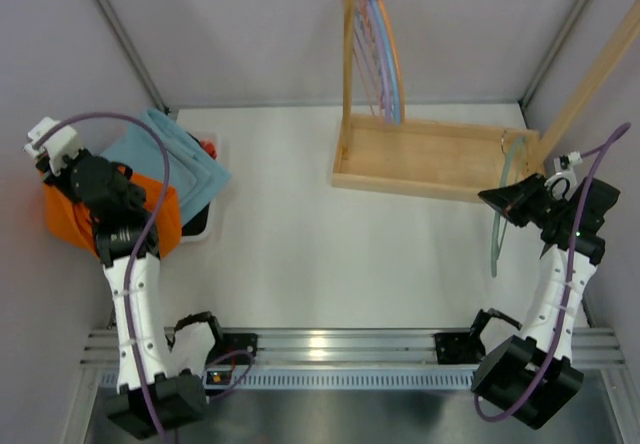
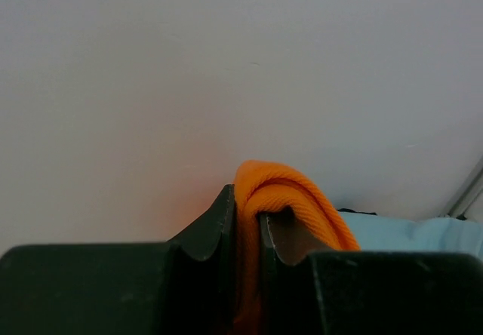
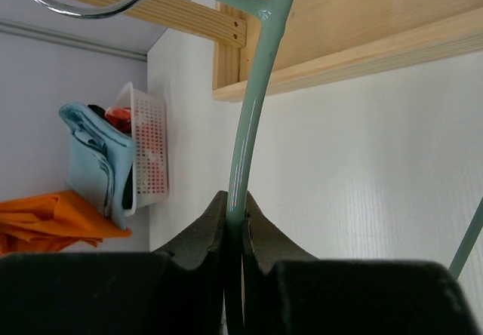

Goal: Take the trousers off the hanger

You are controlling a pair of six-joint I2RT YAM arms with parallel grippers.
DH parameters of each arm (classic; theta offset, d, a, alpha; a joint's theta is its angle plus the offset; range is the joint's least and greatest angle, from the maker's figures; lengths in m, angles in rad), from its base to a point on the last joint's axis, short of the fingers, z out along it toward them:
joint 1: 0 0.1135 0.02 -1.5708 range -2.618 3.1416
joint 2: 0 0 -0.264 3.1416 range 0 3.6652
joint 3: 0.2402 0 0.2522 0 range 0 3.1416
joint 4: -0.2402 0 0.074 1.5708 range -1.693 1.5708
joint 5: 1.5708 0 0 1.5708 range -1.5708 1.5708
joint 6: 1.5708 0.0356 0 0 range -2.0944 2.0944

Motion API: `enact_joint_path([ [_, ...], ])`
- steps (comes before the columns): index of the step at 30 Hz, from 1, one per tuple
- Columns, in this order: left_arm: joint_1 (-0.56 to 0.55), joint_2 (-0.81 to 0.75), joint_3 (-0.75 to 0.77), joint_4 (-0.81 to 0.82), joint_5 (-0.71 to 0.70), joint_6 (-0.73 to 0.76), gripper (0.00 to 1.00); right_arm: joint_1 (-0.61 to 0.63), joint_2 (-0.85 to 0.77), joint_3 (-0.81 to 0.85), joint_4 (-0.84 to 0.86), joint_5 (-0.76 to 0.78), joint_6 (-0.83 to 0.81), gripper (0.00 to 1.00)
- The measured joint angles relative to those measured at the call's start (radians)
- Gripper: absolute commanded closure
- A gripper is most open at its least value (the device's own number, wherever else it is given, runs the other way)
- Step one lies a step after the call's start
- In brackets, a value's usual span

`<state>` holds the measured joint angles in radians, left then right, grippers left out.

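Note:
The bright orange trousers (image 1: 70,219) hang in a bunch at the far left, beside the left wall, off the hanger. My left gripper (image 1: 100,189) is shut on a fold of the trousers (image 2: 275,188), which bulges out above the closed jaws. The pale mint-green hanger (image 1: 497,226) stands at the right, in front of the wooden rack. My right gripper (image 1: 505,200) is shut on the hanger's thin arm (image 3: 253,116), just below its metal hook (image 3: 90,4). The trousers also show at the far left in the right wrist view (image 3: 45,218).
A white basket (image 1: 205,179) with a light blue folded cloth (image 1: 175,159) sits at the back left. A wooden rack with a tray base (image 1: 430,159) stands at the back right, with several coloured hangers (image 1: 385,54) on its rail.

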<state>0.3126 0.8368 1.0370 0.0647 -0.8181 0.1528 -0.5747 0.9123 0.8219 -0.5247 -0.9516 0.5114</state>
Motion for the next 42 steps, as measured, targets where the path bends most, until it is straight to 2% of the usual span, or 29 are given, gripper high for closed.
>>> enact_joint_path([
  [9, -0.001, 0.41, 0.158, 0.027, 0.163, -0.179, 1.0, 0.0, 0.001, 0.026, -0.023, 0.007, -0.018, 1.0],
  [17, -0.021, 0.711, 0.27, 0.095, 0.267, -0.201, 1.0, 0.0, 0.001, 0.082, -0.053, -0.001, -0.021, 1.0],
  [20, -0.049, 0.809, 0.295, 0.119, 0.257, -0.164, 0.77, 0.0, 0.001, 0.113, -0.072, -0.011, -0.02, 1.0],
  [21, -0.061, 0.837, 0.299, 0.125, 0.252, -0.147, 0.61, 0.0, 0.001, 0.124, -0.076, -0.016, -0.021, 1.0],
  [22, -0.074, 0.859, 0.3, 0.138, 0.249, -0.129, 0.53, 0.0, 0.001, 0.136, -0.082, -0.021, -0.02, 1.0],
  [24, -0.097, 0.88, 0.3, 0.148, 0.245, -0.105, 0.45, 0.0, 0.0, 0.165, -0.09, -0.032, -0.021, 1.0],
  [25, -0.108, 0.883, 0.3, 0.149, 0.245, -0.094, 0.34, 0.0, -0.002, 0.182, -0.093, -0.039, -0.021, 1.0],
  [27, -0.123, 0.879, 0.3, 0.161, 0.245, -0.079, 0.27, 0.0, -0.008, 0.21, -0.096, -0.048, -0.021, 1.0],
  [30, -0.139, 0.858, 0.3, 0.174, 0.26, -0.065, 0.11, 0.002, -0.025, 0.239, -0.095, -0.063, -0.019, 1.0],
  [35, -0.171, 0.759, 0.314, 0.16, 0.281, -0.021, 0.02, 0.005, -0.048, 0.269, -0.092, -0.087, 0.008, 1.0],
  [42, -0.182, 0.516, 0.352, 0.11, 0.36, -0.027, 0.01, 0.03, -0.065, 0.303, -0.058, -0.093, 0.102, 1.0],
])
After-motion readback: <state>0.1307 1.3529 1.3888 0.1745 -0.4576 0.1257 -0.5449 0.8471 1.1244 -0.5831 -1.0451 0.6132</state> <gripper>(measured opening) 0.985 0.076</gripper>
